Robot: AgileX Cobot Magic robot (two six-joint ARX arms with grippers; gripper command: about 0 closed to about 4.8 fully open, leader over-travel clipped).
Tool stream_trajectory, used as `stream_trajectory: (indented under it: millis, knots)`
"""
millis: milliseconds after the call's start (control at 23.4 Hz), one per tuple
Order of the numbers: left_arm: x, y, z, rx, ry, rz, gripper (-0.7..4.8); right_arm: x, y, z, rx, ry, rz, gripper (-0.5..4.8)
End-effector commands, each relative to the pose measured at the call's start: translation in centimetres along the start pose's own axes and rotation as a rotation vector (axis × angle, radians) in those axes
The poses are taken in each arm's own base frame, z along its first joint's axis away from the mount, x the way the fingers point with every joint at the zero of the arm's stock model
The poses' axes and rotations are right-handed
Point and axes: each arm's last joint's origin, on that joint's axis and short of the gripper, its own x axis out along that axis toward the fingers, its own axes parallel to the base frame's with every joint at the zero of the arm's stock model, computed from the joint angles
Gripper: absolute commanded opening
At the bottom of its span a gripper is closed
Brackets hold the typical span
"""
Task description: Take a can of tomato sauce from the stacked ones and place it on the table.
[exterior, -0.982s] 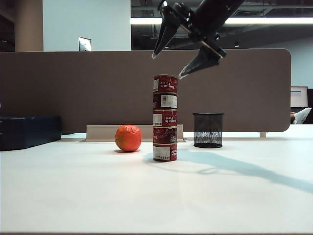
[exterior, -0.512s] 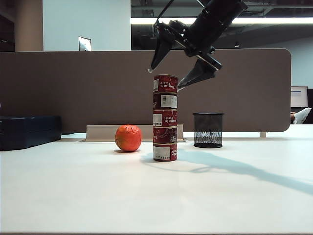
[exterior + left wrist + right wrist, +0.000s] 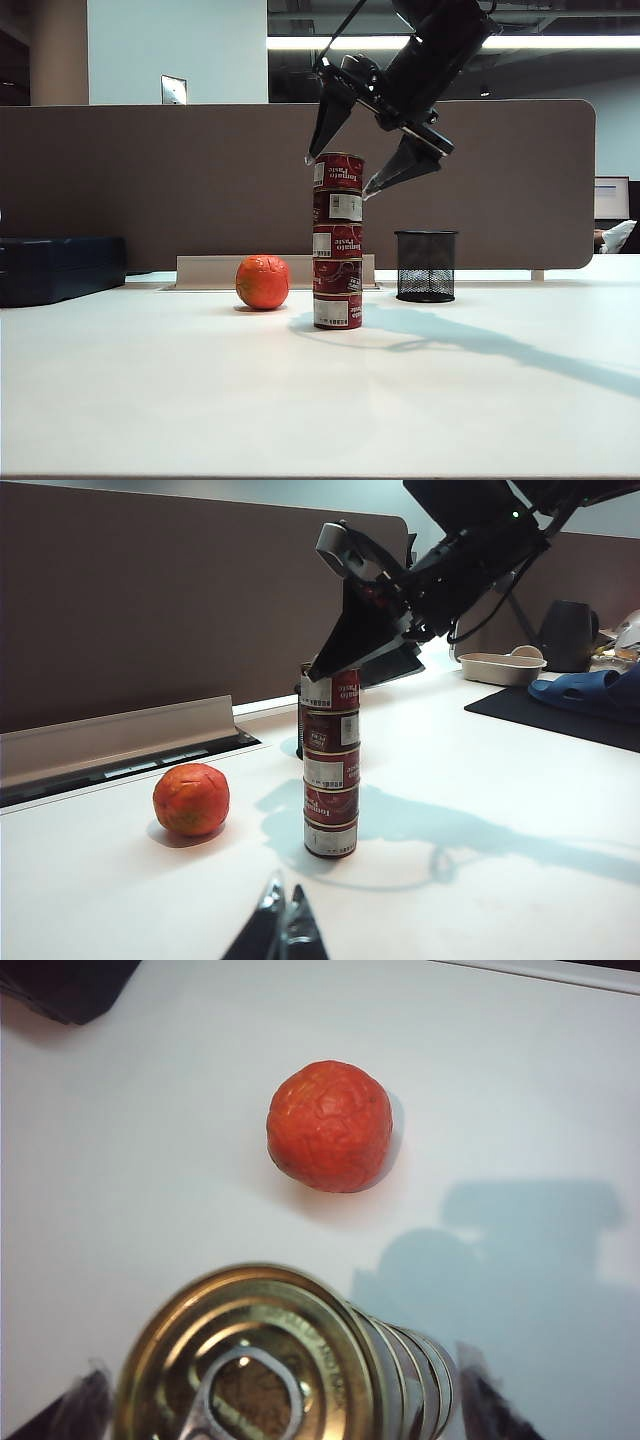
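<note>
Several dark-red tomato paste cans form the stacked ones (image 3: 337, 262) (image 3: 330, 780) on the white table (image 3: 300, 400). The top can of tomato sauce (image 3: 338, 171) (image 3: 331, 690) shows its gold pull-tab lid (image 3: 250, 1360) in the right wrist view. My right gripper (image 3: 339, 176) (image 3: 285, 1400) hangs open over it. One of its fingers (image 3: 325, 125) is down on each side of the can, and the jaws are not closed on it. My left gripper (image 3: 283, 920) is shut and empty, well above the table in front of the stack. It does not show in the exterior view.
A round orange-red fruit (image 3: 263, 281) (image 3: 191, 798) (image 3: 330, 1125) lies left of the stack. A black mesh cup (image 3: 425, 265) stands behind it to the right. A brown divider panel (image 3: 150, 180) runs along the back, with a dark box (image 3: 60, 268) at the far left.
My right gripper has come down and slightly left, from above the stack until its open fingers flank the top can. The cans and the left gripper have not moved.
</note>
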Motion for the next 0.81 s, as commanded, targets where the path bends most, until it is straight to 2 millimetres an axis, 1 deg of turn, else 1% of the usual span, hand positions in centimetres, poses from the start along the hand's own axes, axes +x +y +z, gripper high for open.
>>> stream_trajectory:
  millis: [43,427,683,768,811]
  knots:
    - [0.0,-0.02,0.2,0.007,-0.01,-0.005,-0.06,-0.19,0.22,0.34,-0.01,-0.023,0.005,4.79]
    - [0.0,-0.02,0.2,0.007,-0.01,-0.004,-0.06,0.36,0.03,0.19,-0.007,-0.014,0.008,4.79]
    - [0.0,-0.02,0.2,0.007,-0.01,-0.004,-0.06,0.36,0.03,0.21,-0.008,-0.016,0.008,4.79]
    - [0.0,-0.02,0.2,0.007,-0.01,-0.004,-0.06,0.36,0.05,0.21,-0.008,-0.016,0.009,4.35]
    - [0.0,-0.02,0.2,0.007,-0.01,-0.004,-0.06,0.36,0.05,0.21,-0.008,-0.016,0.009,4.26]
